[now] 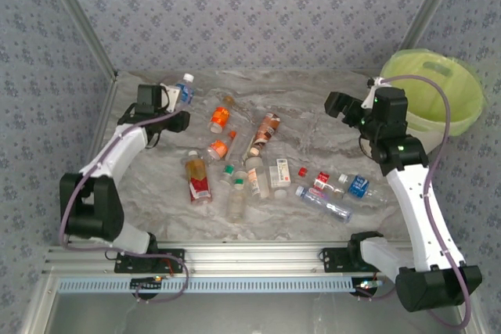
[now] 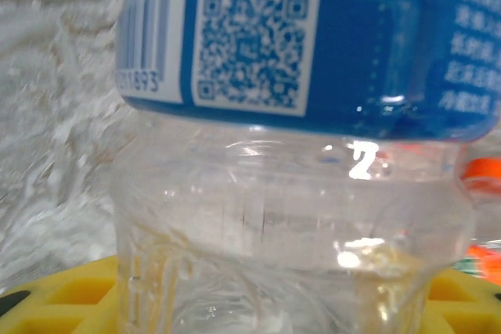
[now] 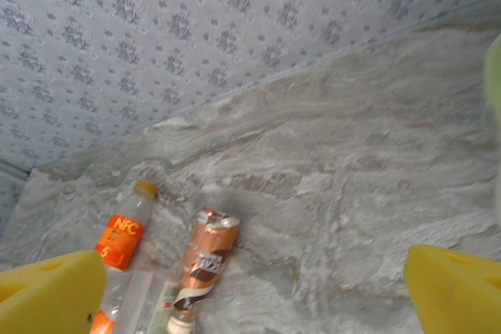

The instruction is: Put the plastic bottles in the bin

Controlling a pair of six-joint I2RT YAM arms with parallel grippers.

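A clear plastic bottle with a blue label (image 2: 313, 44) and white cap (image 1: 185, 85) sits between the yellow fingers (image 2: 63, 299) of my left gripper (image 1: 169, 99), which is shut on its lower body at the table's far left. Several other plastic bottles lie mid-table: an orange-labelled one (image 1: 220, 119), a copper-labelled one (image 1: 264, 132), a red-labelled one (image 1: 198, 181), a small blue one (image 1: 358, 186). The bin (image 1: 462, 76) with its lime-green liner stands at the far right. My right gripper (image 1: 345, 107) hovers open and empty just left of the bin.
The right wrist view looks down on the NFC orange bottle (image 3: 121, 236) and the copper bottle (image 3: 205, 260), with bare marble cloth to their right and the bin's green edge (image 3: 494, 68). Patterned walls close in the table at the back and sides.
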